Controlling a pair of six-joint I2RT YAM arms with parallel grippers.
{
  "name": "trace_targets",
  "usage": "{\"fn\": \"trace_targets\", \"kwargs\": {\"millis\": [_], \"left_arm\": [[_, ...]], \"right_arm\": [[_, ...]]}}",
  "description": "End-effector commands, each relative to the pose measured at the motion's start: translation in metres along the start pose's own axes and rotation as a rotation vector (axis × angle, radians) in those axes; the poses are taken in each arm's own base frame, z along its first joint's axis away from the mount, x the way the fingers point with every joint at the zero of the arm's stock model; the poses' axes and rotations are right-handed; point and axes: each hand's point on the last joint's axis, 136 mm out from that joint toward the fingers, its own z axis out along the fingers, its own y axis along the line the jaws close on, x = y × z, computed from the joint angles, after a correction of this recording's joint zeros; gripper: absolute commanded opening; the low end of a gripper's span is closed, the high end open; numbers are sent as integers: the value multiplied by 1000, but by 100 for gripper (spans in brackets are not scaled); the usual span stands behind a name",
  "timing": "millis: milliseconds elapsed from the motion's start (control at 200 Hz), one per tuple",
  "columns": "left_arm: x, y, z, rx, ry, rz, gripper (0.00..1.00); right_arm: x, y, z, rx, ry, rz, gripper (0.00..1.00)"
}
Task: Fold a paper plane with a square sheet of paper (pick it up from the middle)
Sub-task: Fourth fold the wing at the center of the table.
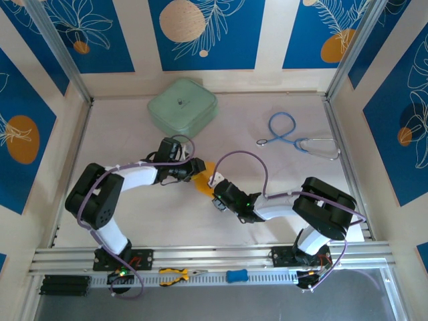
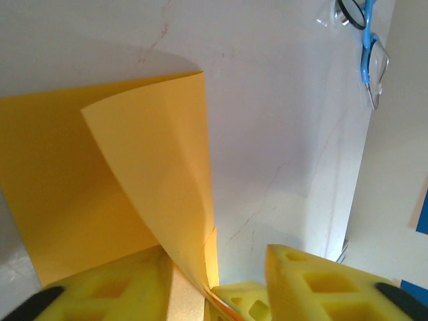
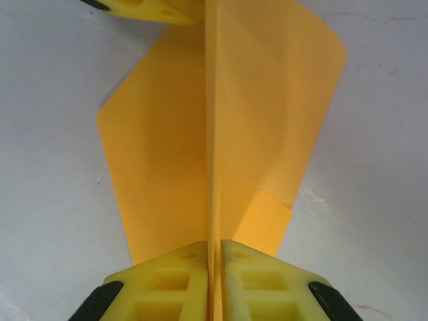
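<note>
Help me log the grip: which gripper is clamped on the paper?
The right gripper: its jaws are pressed together on an upright fold of the paper. The left gripper has its jaws apart, not clamping.

The square sheet of paper (image 3: 160,167) lies part-folded, one flap upright
</note>
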Motion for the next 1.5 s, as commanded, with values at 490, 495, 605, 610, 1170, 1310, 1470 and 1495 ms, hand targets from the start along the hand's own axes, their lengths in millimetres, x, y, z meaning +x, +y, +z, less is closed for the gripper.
{"fn": "trace_targets", "kwargs": {"millis": [490,495,605,610,1170,1310,1470,1495], "left_arm": [[-9,3,-23,-119,-59,51,56],[-9,3,-23,-119,-59,50,56],[-9,5,-23,-130,-60,48,56],[-9,6,-23,-131,-61,47,56],[-9,5,-10,-107,-21,16,60],[-10,5,-13,-115,-32,22,63],[-13,1,-20,-111,-67,26,72],[-14,0,-22,-110,-74,30,76]], "right_arm": [[3,11,13,-63,33,160,17],[3,11,13,-64,34,160,17],[0,12,9,-79,25,165,17],[0,12,9,-80,24,166,16],[-9,5,1,-91,-28,200,14],[-10,5,1,-91,-29,202,14],[-7,5,3,-87,-20,199,13],[-7,4,3,-87,-19,199,13]]}}
